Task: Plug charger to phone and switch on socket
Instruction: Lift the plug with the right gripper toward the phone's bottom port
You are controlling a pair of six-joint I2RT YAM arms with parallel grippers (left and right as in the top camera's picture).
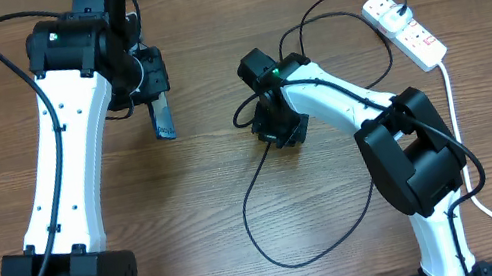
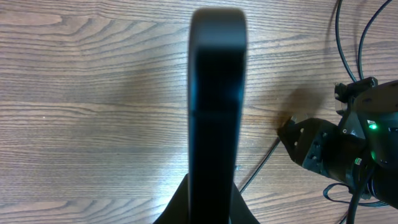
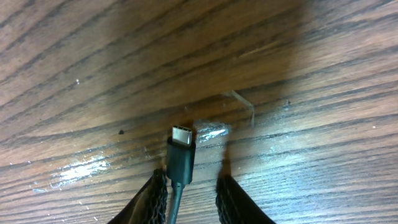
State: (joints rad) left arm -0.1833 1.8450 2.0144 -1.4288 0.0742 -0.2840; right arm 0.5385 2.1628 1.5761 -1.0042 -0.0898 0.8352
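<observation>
My left gripper (image 2: 211, 205) is shut on the phone (image 2: 214, 93), which stands on edge above the table and shows as a dark slab; its screen is hidden. In the overhead view the phone (image 1: 162, 118) hangs below the left gripper (image 1: 152, 88). The charger's connector tip (image 3: 182, 135) lies between the fingers of my right gripper (image 3: 193, 183), against the left finger, with a gap to the right finger. The black cable (image 1: 252, 183) loops over the table and runs to the far end of the socket (image 1: 406, 28), a white power strip at the back right. The right gripper (image 1: 280, 130) is low over the table.
The power strip's thick white lead (image 1: 454, 121) runs down the right side past the right arm's base. Cable loops (image 1: 331, 16) lie behind the right arm. The right arm's wrist (image 2: 354, 146) shows to the right of the phone in the left wrist view.
</observation>
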